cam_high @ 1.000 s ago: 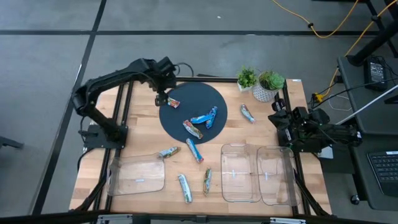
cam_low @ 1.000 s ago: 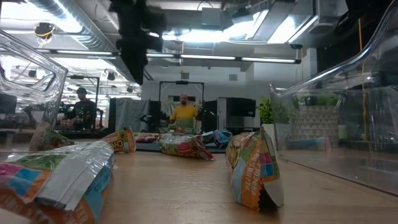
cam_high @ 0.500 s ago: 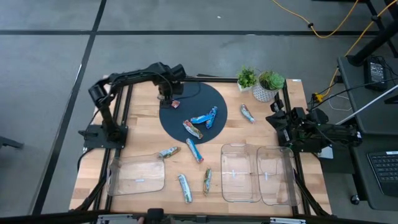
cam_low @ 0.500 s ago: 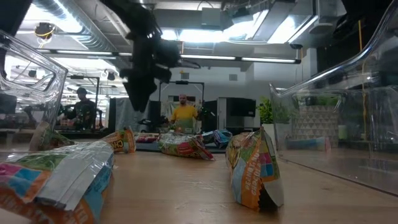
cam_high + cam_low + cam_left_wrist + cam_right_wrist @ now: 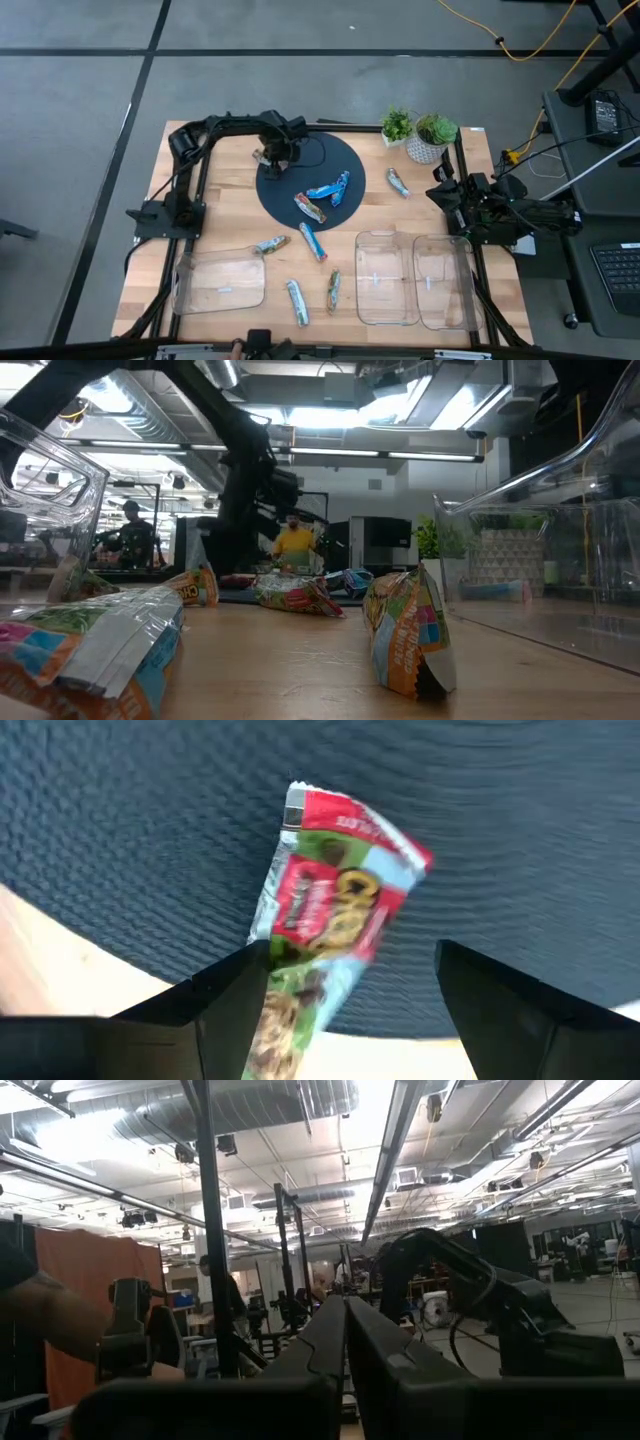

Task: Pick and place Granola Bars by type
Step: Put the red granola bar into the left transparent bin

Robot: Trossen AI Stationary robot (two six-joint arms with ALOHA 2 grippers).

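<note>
Now red-green bar (image 5: 330, 910) lies btwn spread left gripper (image 5: 350, 1010) jaws.

- A dark arm (image 5: 235, 470) drops from overhead, left of centre, down toward the far bars; its end effector is lost among the dark shapes behind.
- Close by on the wooden tabletop (image 5: 290, 660), a green and orange bar (image 5: 408, 630) lies end-on, right of centre.
- Bottom left, a silver bar (image 5: 95, 650) lies flat, very near.
- Farther back: an orange bar (image 5: 195, 588), then a red and green bar (image 5: 295, 595), then a blue bar (image 5: 345, 582).
- Clear trays rise at the left edge (image 5: 50, 470) and the right (image 5: 540, 560).
- A plant (image 5: 428, 540) shows behind the right tray.
- Beyond the tabletop, a person in yellow (image 5: 295, 543) and a person in dark clothes (image 5: 130, 538).
</note>
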